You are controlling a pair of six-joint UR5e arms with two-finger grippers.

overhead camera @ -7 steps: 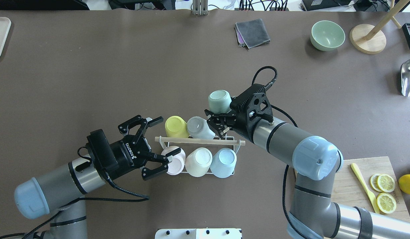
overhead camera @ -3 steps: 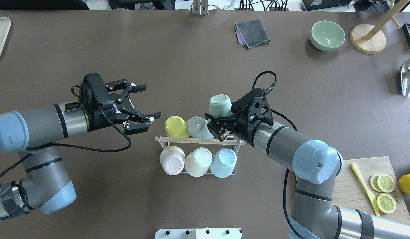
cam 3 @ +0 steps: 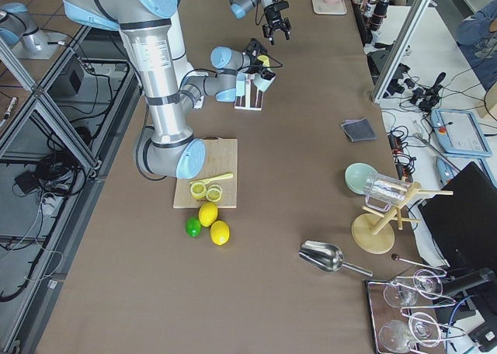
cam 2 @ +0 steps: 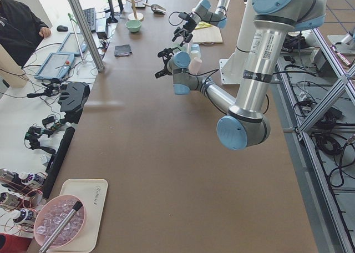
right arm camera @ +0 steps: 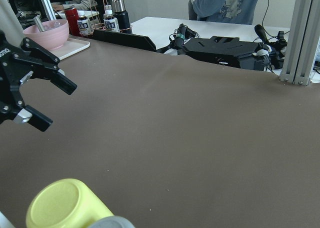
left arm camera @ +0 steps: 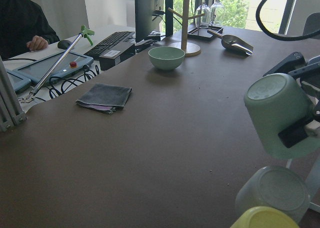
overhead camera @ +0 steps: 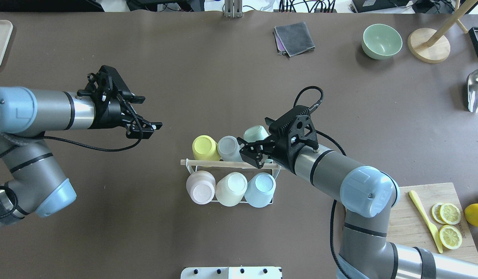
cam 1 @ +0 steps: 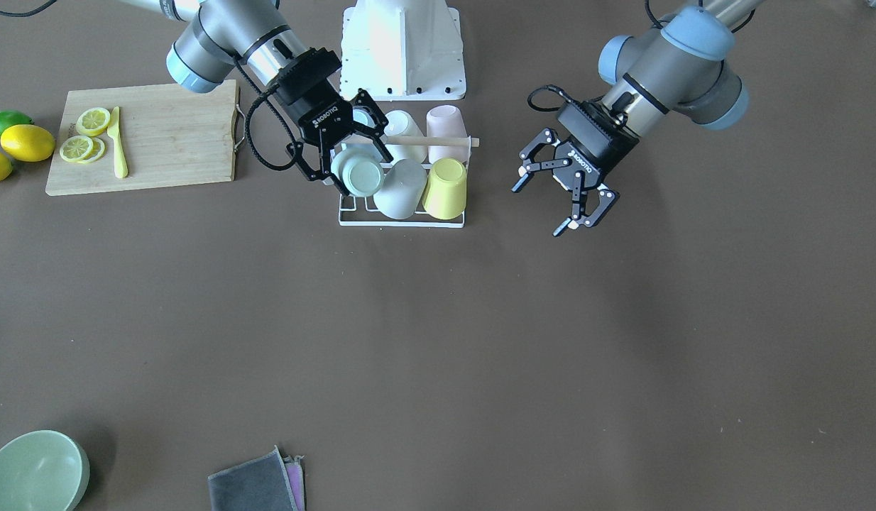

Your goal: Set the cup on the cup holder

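Releasing 1 mint cup (cam 1: 363, 181), right pincer (cam 1: 357, 170) overhangs cup holder (cam 1: 401, 224) — 5 cups (cam 1: 445, 188) racked — left pincer (cam 1: 537, 211) spread.

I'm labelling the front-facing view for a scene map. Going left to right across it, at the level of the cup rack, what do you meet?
whole lemon → cutting board → mint cup → grey cup → yellow cup → left claw
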